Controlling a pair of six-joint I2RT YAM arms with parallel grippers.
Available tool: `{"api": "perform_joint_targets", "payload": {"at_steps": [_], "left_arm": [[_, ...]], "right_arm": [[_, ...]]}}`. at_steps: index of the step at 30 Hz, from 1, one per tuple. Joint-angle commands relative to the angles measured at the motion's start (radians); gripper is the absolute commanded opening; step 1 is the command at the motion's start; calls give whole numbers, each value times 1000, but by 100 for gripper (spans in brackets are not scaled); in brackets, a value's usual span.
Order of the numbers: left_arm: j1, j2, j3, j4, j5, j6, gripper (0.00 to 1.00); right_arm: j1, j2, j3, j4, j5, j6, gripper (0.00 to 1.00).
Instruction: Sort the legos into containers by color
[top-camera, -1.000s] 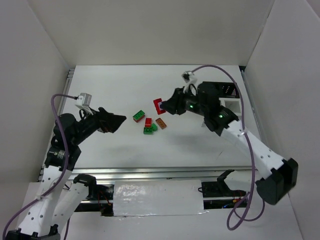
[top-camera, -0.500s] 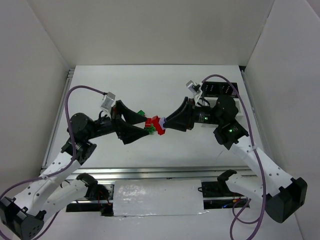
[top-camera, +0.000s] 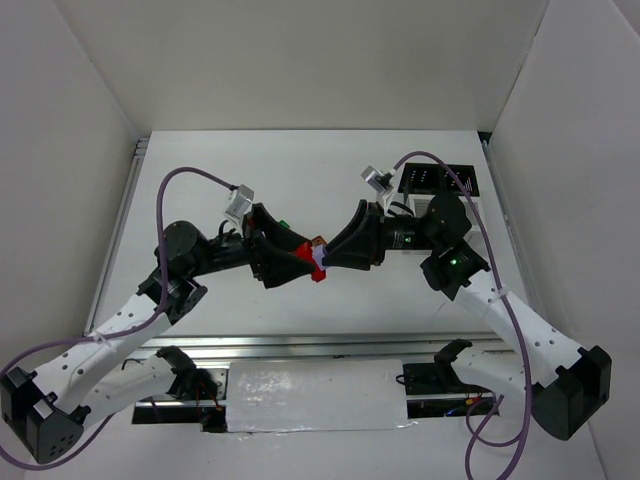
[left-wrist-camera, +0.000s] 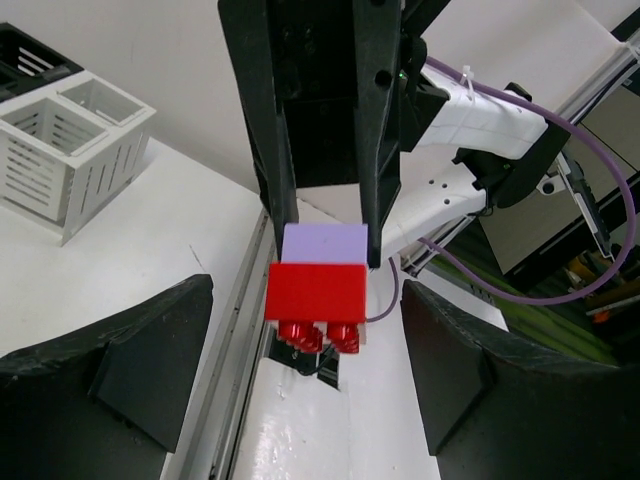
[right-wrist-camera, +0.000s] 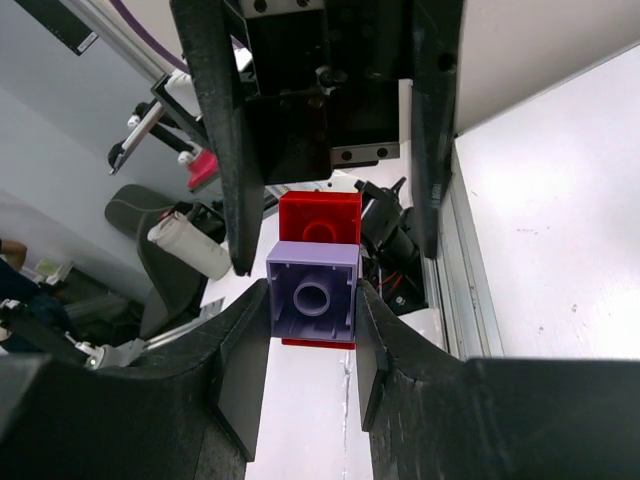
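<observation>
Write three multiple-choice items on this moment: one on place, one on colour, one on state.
1. In the top view, the brick stack is
A. at the far left edge
B. near the middle
C. in the bottom right corner

2. The stack's colours are
A. green and orange
B. red and lavender
C. all black

3. The left hand is
A. open, with a finger on either side of the stack, not touching it
B. shut on the stack
C. out of view

Key: 1 B, it sits mid-frame; 2 B, a lavender brick is joined to a red brick; 3 A, gaps show on both sides, while the right hand grips the lavender brick.
</observation>
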Motion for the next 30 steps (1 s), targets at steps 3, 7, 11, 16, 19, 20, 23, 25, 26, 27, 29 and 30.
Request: {"api": "perform_joint_targets", "payload": {"at_steps": [3, 7, 11, 16, 19, 20, 23, 25, 26, 27, 29, 30], "left_arm": [[-10, 12, 56, 62, -4, 41, 70], [-12, 7, 75, 4, -13, 69, 15], [-12, -14, 104, -112, -69, 130, 0], [-13, -57, 92, -166, -76, 158, 0], [-12, -86, 90, -210, -115, 184, 0], [-12, -86, 92, -227, -128, 190, 0], [-12, -97, 122, -332, -214, 228, 0], [-12, -100, 145, -419, -294, 247, 0], [-12, -100, 150, -454, -317, 249, 0], [-12, -102, 155, -479, -339, 253, 0], [-13, -109, 165, -539, -388, 255, 0], [-13, -114, 168, -559, -403, 252, 0]], "right_arm": [[18, 17, 30, -3, 11, -38, 0], [15, 23, 26, -13, 20, -55, 0], [-23, 37, 29, -24, 25, -73, 0], [-154, 60, -17, 106, -55, 22, 0], [-227, 54, 4, -14, -18, -77, 0], [-255, 54, 13, -59, 8, -108, 0], [-333, 81, 132, -422, 462, -286, 0], [-353, 217, 243, -611, 930, -311, 0], [-370, 265, 284, -660, 1010, -306, 0], [-387, 313, 361, -720, 1084, -297, 0], [-440, 441, 450, -753, 1256, -274, 0], [-457, 484, 482, -760, 1282, -261, 0]]}}
